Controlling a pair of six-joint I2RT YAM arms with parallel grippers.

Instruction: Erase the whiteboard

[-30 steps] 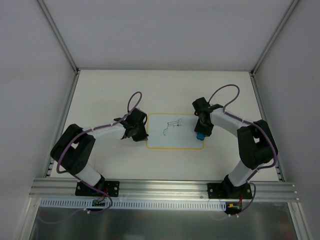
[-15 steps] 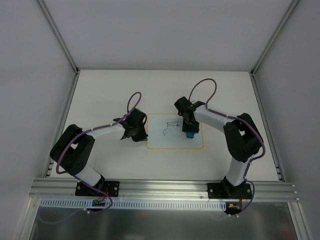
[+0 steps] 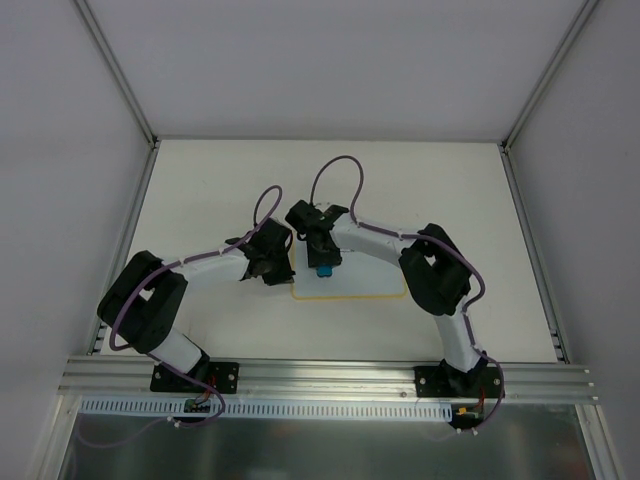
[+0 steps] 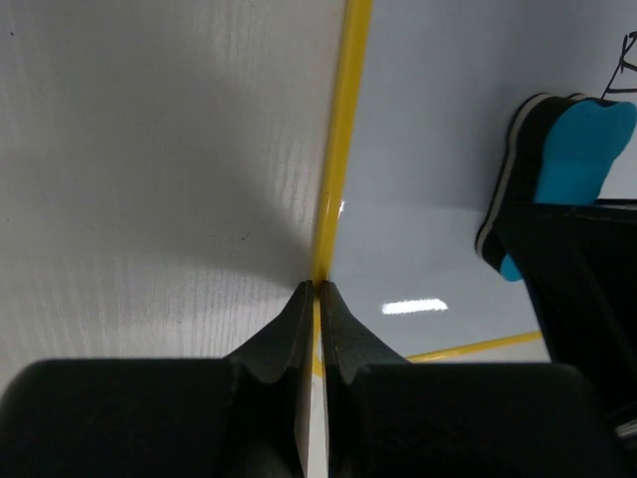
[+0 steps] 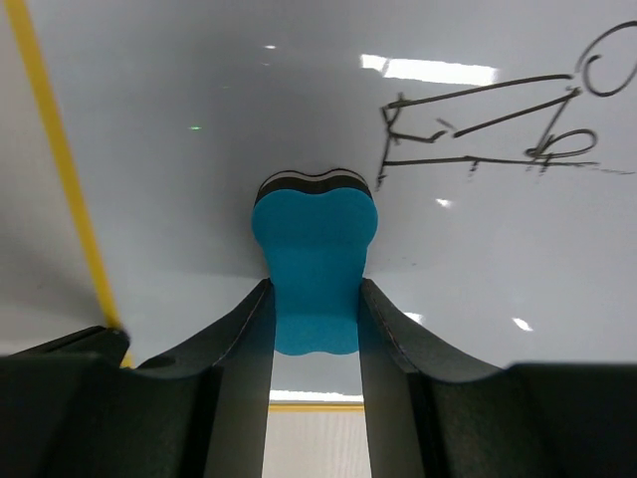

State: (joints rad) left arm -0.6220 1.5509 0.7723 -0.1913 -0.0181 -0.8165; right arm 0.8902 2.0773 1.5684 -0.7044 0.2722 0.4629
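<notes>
- The left gripper (image 4: pixel 315 291), its black fingers closed together, pinches the left rim of the small flat white whiteboard with a thin yellow-orange border (image 3: pixel 372 281), which lies mid-table.
- The right gripper (image 5: pixel 314 299) clamps a blue foam eraser block (image 5: pixel 314 227), whose end is down on the board.
- A black line sketch (image 5: pixel 483 129) lies just beside it; no word of it can be read.
- The right arm (image 3: pixel 375 237) covers part of the board from above.

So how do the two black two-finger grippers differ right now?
The left gripper pinches the edge of the yellow-bordered white whiteboard; the right gripper clamps a blue eraser block. Left sits at the board's border, right over its surface beside the black sketch. Only the left is shut.
</notes>
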